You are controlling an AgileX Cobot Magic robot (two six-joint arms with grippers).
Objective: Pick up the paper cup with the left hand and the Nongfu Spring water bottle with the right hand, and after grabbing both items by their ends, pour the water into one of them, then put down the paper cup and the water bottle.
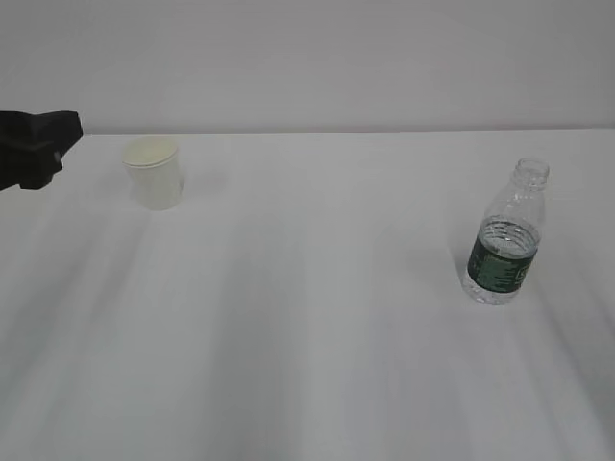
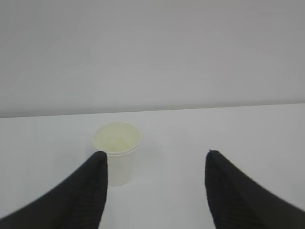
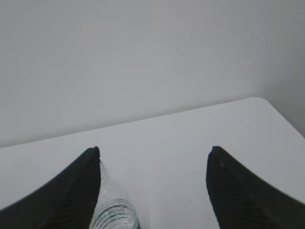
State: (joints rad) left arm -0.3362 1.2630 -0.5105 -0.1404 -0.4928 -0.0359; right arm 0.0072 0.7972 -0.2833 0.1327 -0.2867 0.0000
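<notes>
The paper cup [image 1: 154, 173] stands upright at the back left of the white table, its cream inside showing. Just left of it, a black block [image 1: 36, 146] of my left hand enters from the frame edge. In the left wrist view my left gripper [image 2: 155, 153] is open and empty; the cup [image 2: 117, 151] stands beyond it, partly behind the left fingertip [image 2: 97, 164]. The Nongfu Spring water bottle [image 1: 505, 235] stands upright and capless at the right, with clear water in it. My right gripper [image 3: 155, 150] is open, with the bottle's ribbed top [image 3: 114, 212] low beside its left finger.
The white table [image 1: 307, 317] runs back to a pale wall. In the right wrist view the table's rounded far corner [image 3: 267, 102] shows at the right. My right arm does not show in the exterior view.
</notes>
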